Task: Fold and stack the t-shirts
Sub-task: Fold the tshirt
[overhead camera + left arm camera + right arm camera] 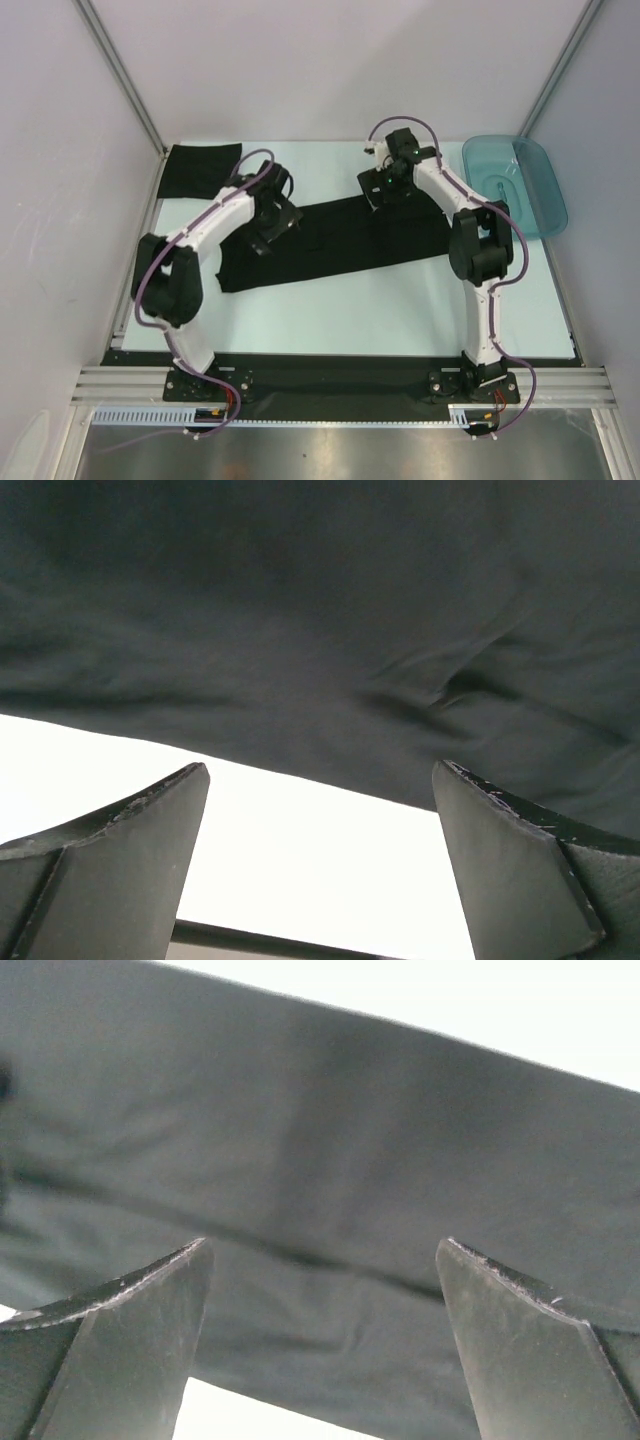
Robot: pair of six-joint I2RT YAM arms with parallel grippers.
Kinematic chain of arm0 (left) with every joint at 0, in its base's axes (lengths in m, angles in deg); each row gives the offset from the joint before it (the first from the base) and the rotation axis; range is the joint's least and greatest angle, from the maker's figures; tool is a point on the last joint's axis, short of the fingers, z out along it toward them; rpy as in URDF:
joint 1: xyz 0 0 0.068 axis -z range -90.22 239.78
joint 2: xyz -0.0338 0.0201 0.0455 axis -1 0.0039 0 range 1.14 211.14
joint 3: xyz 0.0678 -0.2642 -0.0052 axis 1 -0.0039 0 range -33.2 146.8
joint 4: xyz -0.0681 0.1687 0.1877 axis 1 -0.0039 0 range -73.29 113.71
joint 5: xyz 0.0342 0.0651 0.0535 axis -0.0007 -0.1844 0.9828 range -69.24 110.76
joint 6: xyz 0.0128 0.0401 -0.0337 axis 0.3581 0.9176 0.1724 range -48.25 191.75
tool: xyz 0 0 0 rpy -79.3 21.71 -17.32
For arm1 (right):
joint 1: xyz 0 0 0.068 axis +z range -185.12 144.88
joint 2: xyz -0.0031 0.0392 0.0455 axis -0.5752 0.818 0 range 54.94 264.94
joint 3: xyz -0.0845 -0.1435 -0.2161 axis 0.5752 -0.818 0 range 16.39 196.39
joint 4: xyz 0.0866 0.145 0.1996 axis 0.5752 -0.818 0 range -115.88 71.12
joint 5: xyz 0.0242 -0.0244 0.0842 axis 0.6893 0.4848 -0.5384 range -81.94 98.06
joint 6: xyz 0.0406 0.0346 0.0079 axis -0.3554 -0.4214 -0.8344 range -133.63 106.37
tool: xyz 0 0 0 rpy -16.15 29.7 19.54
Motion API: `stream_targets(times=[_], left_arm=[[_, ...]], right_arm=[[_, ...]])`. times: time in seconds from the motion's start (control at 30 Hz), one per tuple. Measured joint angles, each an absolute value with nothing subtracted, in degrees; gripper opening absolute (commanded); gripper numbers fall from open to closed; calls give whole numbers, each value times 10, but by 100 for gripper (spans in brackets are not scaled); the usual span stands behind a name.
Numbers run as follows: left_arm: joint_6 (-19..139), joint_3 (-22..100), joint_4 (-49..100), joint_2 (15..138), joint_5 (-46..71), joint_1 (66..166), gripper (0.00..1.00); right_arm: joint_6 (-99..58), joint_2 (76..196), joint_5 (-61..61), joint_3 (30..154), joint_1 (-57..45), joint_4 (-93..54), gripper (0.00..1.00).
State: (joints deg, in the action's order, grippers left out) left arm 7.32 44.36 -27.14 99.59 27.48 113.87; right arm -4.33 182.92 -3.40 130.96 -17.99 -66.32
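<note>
Pale table (pixel 400 320), long t-shirt (pixel 330 250), left end effector (pixel 320 767), right end effector (pixel 325 1242) spread, seemingly over its edges

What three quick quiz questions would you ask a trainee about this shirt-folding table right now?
1. True or false: the translucent teal plastic tray holds a shirt.
2. The left pincer and right pincer over the long black cloth t-shirt are: A open, B shut on cloth.
3. Where does the small folded black cloth lie?
Key: 1 false; 2 A; 3 far left corner of the pale table.
</note>
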Motion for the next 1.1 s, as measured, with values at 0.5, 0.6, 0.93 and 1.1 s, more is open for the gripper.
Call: stream_targets(times=[0.5, 0.6, 0.93, 1.1], left_arm=[[-118, 717, -497, 1179, 297, 1120, 100], [-136, 737, -500, 1203, 296, 1115, 100], [-178, 732, -521, 1231, 297, 1110, 100], [-188, 730, -522, 1253, 298, 1108, 100]], right_arm=[[288, 1654, -71, 1020, -122, -511, 100], [323, 1695, -92, 1068, -139, -515, 100], [355, 1745, -111, 1079, -139, -527, 98], [350, 1760, -111, 1079, -138, -519, 95]])
